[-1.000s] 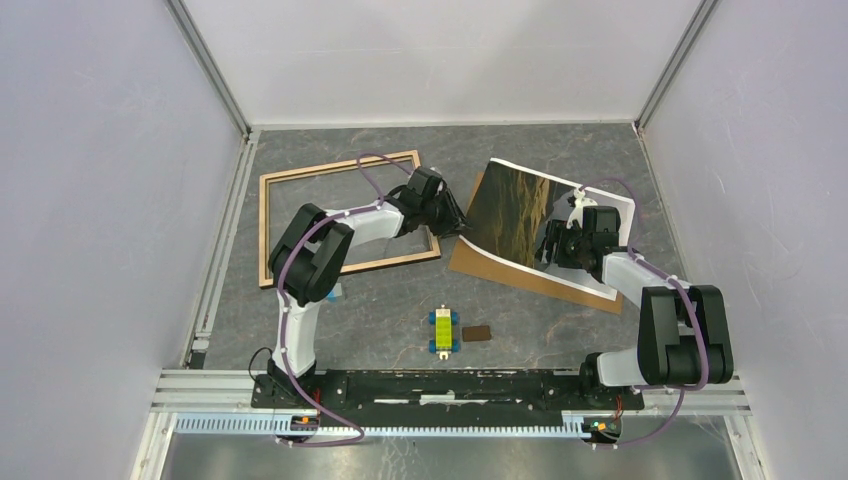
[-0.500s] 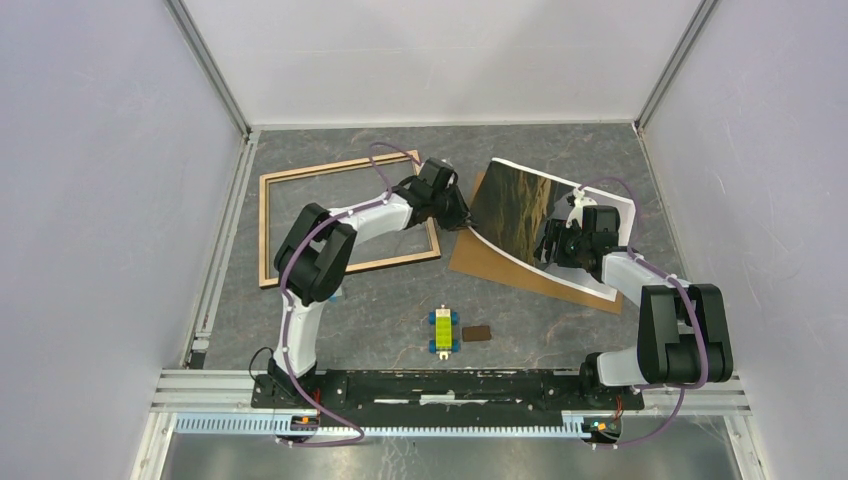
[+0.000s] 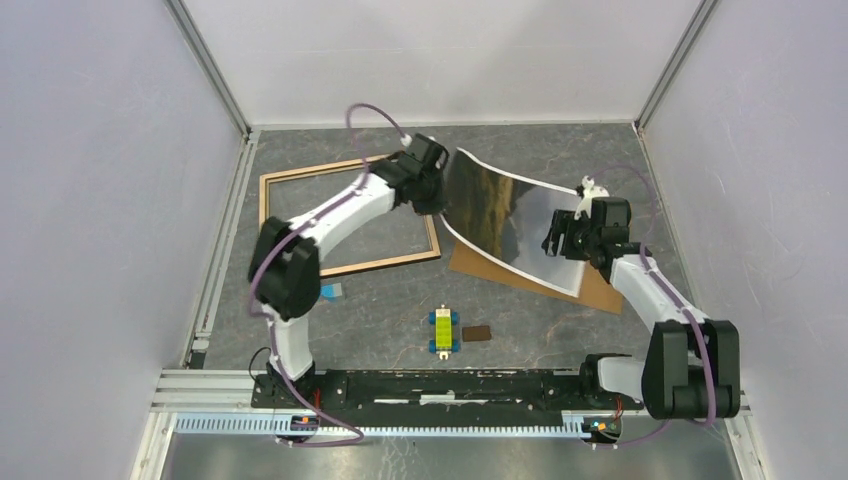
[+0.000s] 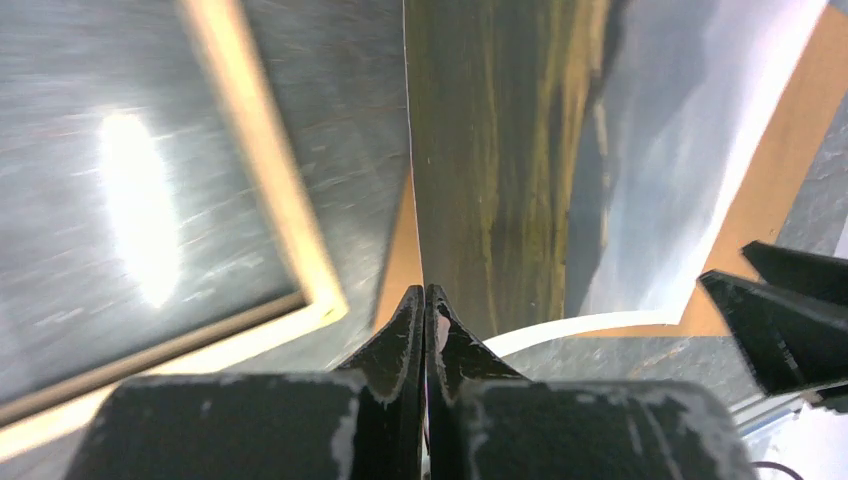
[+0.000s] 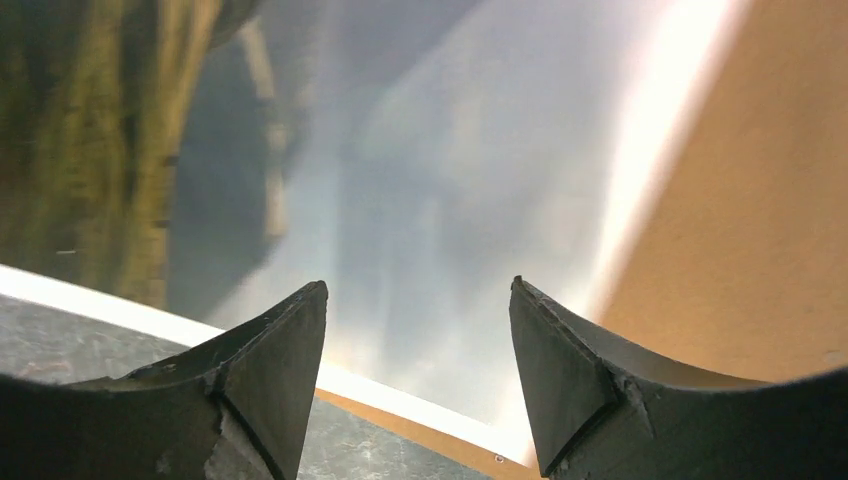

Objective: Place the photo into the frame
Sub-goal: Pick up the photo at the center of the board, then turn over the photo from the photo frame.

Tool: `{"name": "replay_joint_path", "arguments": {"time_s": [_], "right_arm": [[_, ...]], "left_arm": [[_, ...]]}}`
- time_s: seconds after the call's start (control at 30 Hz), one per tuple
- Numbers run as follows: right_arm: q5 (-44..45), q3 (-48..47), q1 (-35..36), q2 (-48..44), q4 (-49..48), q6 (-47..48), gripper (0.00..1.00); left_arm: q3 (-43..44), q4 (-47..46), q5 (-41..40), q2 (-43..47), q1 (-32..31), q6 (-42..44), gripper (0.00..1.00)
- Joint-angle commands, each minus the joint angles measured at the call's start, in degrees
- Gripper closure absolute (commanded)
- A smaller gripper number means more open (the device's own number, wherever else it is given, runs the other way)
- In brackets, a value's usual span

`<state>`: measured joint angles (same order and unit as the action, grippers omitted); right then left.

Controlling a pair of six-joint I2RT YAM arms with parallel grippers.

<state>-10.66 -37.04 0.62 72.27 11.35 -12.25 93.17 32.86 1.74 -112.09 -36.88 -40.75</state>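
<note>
- Pinching photo (image 4: 500, 170) edge: left gripper (image 4: 424, 292), jaws pressed together on it; arm stretched over frame (image 3: 264, 235).
- Right gripper (image 5: 418, 284) spread above photo, holding nothing.

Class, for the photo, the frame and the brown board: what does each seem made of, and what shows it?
Photo: probably glossy paper; it curves and reflects light. Frame: seemingly light wood, matte tan rails. Brown board: perhaps cardboard or fibreboard; flat, dull, uniform.
</note>
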Motion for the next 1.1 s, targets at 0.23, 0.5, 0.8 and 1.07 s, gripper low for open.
{"name": "replay_joint_path", "arguments": {"time_s": [0.23, 0.5, 0.8, 1.07], "right_arm": [[-2.96, -8.45, 0.59, -9.06, 3.24, 0.51, 0.25], [-5.92, -9.81, 2.93, -9.08, 2.72, -0.07, 0.24], [-6.15, -8.86, 3.53, -7.20, 1.49, 0.00, 0.23], [-7.47, -7.10, 3.55, -5.80, 0.33, -0.39, 0.24]], "left_arm": [[12.15, 29.80, -43.06, 41.79, 14.95, 21.97, 0.98], [20.43, 34.13, -65.46, 50.66, 15.01, 33.48, 0.98], [8.83, 34.61, -62.77, 38.84, 7.46, 25.02, 0.98], [2.31, 19.58, -53.94, 18.89, -2.97, 22.07, 0.98]]}}
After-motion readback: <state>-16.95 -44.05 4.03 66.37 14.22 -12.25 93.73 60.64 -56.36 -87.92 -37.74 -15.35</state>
